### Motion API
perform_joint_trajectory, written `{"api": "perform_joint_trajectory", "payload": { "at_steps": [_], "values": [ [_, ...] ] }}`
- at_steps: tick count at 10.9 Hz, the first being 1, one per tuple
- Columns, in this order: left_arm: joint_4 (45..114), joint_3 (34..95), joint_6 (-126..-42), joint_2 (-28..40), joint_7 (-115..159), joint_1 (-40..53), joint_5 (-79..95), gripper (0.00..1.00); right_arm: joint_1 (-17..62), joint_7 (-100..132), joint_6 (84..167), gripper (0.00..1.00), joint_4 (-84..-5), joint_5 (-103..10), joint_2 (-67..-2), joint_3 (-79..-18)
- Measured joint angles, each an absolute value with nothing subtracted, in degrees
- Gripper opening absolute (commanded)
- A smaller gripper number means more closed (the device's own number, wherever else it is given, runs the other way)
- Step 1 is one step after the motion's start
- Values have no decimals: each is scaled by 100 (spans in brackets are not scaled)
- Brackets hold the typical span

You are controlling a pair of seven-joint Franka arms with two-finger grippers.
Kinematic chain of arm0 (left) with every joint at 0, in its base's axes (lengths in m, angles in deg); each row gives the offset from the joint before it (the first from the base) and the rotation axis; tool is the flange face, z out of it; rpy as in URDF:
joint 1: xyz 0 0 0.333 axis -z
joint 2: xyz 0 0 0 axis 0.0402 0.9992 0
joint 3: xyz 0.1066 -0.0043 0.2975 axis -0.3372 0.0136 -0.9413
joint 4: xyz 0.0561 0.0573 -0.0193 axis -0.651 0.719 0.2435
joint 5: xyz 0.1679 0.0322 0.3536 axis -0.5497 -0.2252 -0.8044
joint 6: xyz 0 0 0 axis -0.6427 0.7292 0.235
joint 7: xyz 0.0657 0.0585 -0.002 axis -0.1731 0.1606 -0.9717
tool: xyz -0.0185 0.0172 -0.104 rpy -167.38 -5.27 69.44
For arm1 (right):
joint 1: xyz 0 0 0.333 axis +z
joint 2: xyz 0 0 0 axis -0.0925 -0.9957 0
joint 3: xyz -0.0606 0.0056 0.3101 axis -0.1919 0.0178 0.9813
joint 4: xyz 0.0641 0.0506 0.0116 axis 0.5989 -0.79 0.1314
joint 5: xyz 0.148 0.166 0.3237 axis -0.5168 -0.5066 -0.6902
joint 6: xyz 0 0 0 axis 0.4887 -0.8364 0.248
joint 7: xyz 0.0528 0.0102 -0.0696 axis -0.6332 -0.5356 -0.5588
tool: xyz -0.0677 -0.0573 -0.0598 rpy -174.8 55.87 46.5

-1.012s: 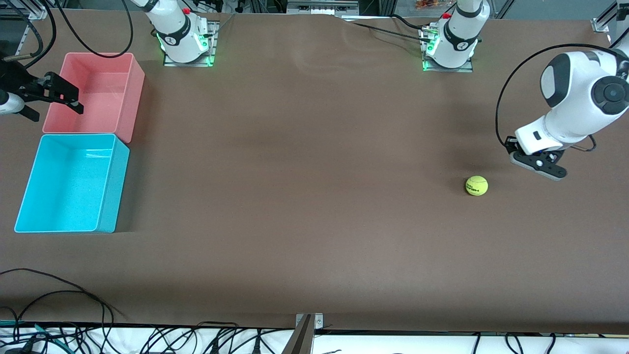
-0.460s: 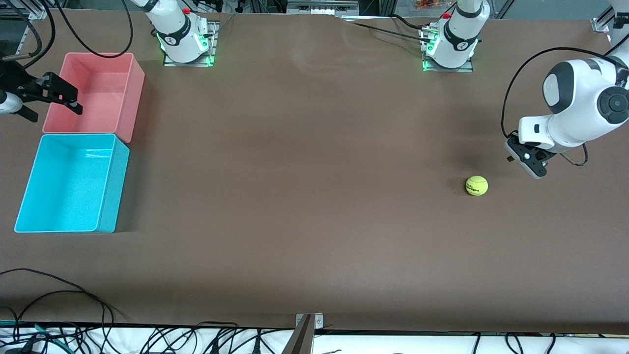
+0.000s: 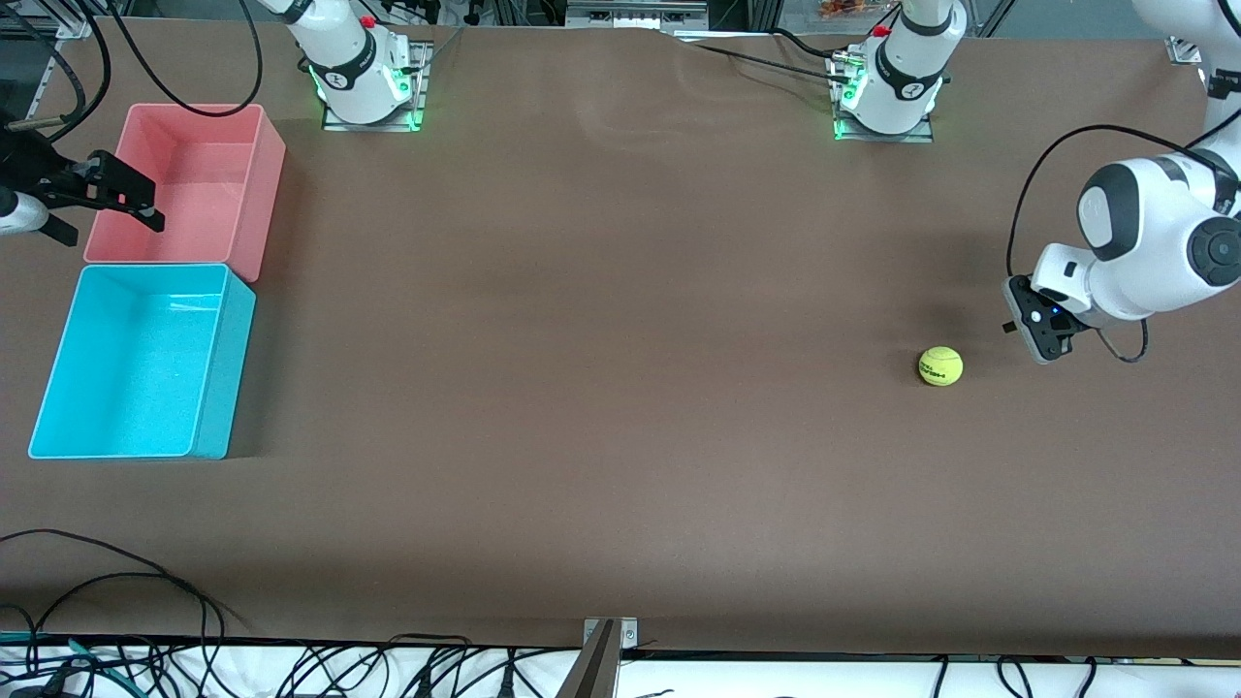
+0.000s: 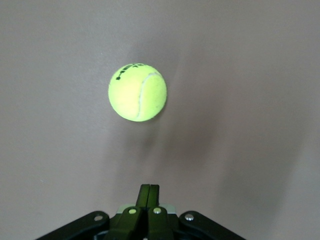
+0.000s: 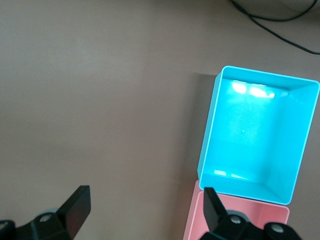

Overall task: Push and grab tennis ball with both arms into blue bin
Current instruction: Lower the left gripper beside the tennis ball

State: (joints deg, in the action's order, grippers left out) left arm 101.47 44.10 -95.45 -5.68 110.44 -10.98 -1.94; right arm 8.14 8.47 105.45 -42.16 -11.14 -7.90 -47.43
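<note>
The tennis ball point(image 3: 940, 366) lies on the brown table toward the left arm's end; it also shows in the left wrist view point(image 4: 137, 92). My left gripper point(image 3: 1035, 334) is shut and empty, low beside the ball on the side of the left arm's end, with a gap between them; its closed fingertips point(image 4: 148, 189) point at the ball. The blue bin point(image 3: 136, 359) stands empty at the right arm's end, also in the right wrist view point(image 5: 255, 135). My right gripper point(image 3: 109, 225) is open and empty, hovering over the pink bin's outer edge; it shows in its wrist view point(image 5: 144, 202).
A pink bin point(image 3: 194, 184) of the same shape stands against the blue bin, farther from the front camera; it also shows in the right wrist view point(image 5: 250, 217). Cables point(image 3: 116, 582) lie along the table's front edge. Bare brown table stretches between ball and bins.
My left arm's wrist has turned and its gripper has drawn a little closer to the ball. The right gripper has barely shifted. The ball has not moved.
</note>
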Motion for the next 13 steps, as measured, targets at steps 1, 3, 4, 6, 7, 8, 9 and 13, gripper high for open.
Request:
{"api": "perform_joint_trajectory", "payload": {
  "at_steps": [1,3,4,6,7,8,9,13],
  "values": [
    [9991,4410,-9545,-423,11309,-1123,-123,0,813,847,10545,100,-4213,-1114,-791,-4744],
    [9842,4410,-9544,-223,11652,-1159,71,0,811,847,10545,100,-4211,-1113,-796,-4744],
    [9820,4411,-9563,-146,11778,-1166,103,0,810,847,10545,100,-4211,-1113,-805,-4745],
    [9785,4421,-9726,31,11882,-1167,112,0,807,847,10546,100,-4210,-1113,-829,-4748],
    [9778,4434,-9826,134,11908,-1167,112,0,806,847,10546,100,-4210,-1113,-835,-4748],
    [9771,4447,-9920,236,11981,-1167,112,0,806,847,10546,100,-4210,-1113,-836,-4748],
    [9762,4456,-10004,331,12092,-1167,112,0,805,847,10546,100,-4209,-1113,-836,-4748],
    [9727,4473,-10350,543,12469,-1166,112,0,805,847,10547,100,-4205,-1113,-836,-4749]
  ]
}}
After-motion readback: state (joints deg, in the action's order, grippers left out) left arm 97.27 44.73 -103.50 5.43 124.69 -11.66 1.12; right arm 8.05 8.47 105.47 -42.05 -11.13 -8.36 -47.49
